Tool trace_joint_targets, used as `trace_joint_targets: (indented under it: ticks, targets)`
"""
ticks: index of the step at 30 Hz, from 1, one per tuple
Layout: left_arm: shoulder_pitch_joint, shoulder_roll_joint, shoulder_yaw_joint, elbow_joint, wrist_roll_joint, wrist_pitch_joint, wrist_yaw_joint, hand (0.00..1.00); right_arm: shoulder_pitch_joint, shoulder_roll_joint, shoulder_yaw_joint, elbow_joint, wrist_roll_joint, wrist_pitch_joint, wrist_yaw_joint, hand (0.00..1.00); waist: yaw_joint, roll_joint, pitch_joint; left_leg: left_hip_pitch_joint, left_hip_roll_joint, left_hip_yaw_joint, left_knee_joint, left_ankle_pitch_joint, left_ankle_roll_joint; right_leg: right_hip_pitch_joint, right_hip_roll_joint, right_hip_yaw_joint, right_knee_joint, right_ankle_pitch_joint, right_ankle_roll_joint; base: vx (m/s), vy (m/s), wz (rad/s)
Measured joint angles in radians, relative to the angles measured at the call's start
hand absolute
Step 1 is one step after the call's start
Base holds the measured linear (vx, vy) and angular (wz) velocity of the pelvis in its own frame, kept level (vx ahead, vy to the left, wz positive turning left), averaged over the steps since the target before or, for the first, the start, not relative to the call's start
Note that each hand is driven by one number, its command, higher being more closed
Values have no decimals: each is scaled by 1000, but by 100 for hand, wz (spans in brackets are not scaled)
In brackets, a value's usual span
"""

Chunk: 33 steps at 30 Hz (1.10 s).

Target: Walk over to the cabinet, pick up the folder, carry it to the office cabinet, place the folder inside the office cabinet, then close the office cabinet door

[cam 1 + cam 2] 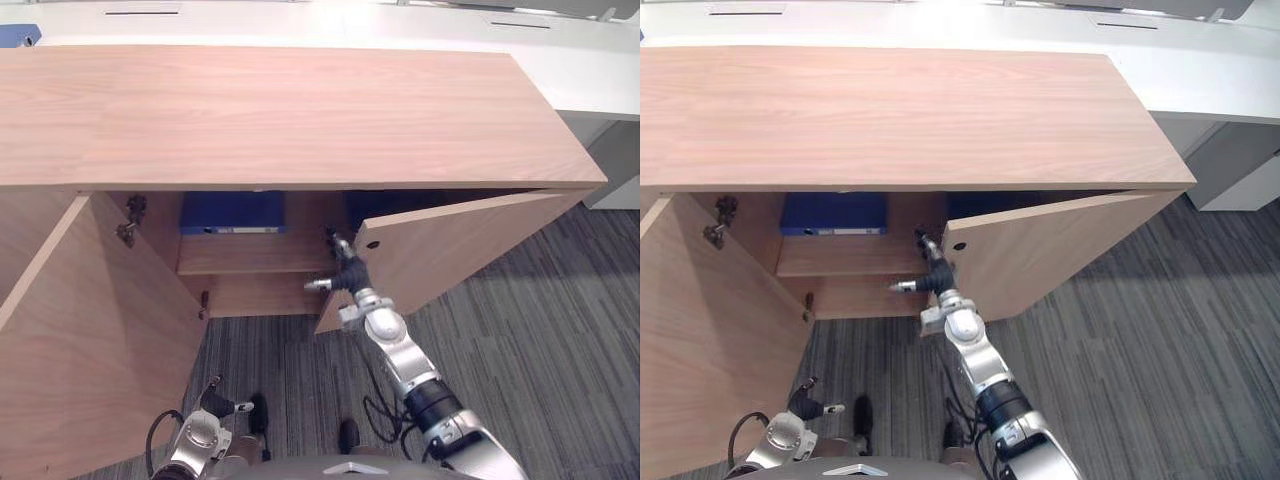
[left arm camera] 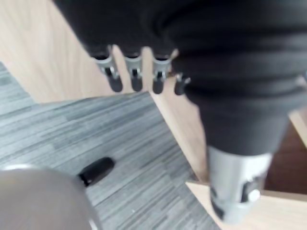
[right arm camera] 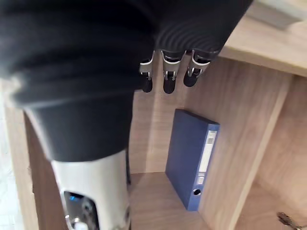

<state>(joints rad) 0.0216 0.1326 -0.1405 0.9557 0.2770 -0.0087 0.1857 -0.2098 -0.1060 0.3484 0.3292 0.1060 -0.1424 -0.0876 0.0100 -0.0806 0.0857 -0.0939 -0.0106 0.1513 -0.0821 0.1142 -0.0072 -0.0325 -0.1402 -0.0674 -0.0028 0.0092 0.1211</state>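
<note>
We see the folder (image 3: 194, 158) lying flat on the shelf inside the office cabinet (image 1: 280, 110), just past our right hand (image 1: 347, 272). That hand is at the free edge of the right door (image 1: 450, 250), its fingers loose and holding nothing. Our left hand (image 1: 213, 400) hangs low, relaxed and empty. A push from here could slide the fingers off that edge or pinch them against the shelf.

The blue cardboard folder (image 1: 232, 212) is on the upper shelf (image 1: 250, 257) inside the low wooden cabinet (image 1: 300, 110), left of its middle. Before this shelf, between both open doors, is the right hand (image 1: 345, 272), just beside the right door (image 1: 450, 250).
</note>
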Motion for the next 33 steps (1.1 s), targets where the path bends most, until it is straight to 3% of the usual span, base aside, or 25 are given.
trace_joint_targets:
  ticks: [5,12,15,24,28,33]
  targets:
    - [-9,-17,-20,3,1,1,-14,0,125,-9,4,15,-80,4,24,0,-25,4,2,12,19,14,-6,-5,-7,-4,16,0,9,1,-2,22,-43,-14]
    - [-9,-35,-19,6,0,1,-16,0,253,-7,-12,288,-259,35,45,0,-33,14,6,26,30,13,-7,-10,-21,-1,26,-5,13,-14,-30,-113,-4,-7]
    - [4,-39,-17,7,-1,-1,-16,0,297,-7,-44,374,-311,44,43,0,-38,23,2,30,31,11,-7,-11,-19,-1,27,-5,12,-20,-23,-120,15,3]
    - [20,-39,18,22,-40,-1,-17,0,282,29,-138,533,-330,61,12,0,-41,11,-13,31,18,14,-7,-11,-19,6,17,7,-7,-19,-27,-18,31,-2]
    - [31,-52,65,44,-98,-1,-15,0,261,57,-215,613,-323,96,10,0,-38,10,-37,66,7,35,-7,-24,-9,34,8,24,-8,-15,-33,112,27,-7]
    - [34,-55,101,48,-120,0,-16,0,239,62,-284,665,-288,107,7,0,-38,13,-35,80,7,70,-6,-37,-10,34,8,58,-10,-8,-22,69,1,-21]
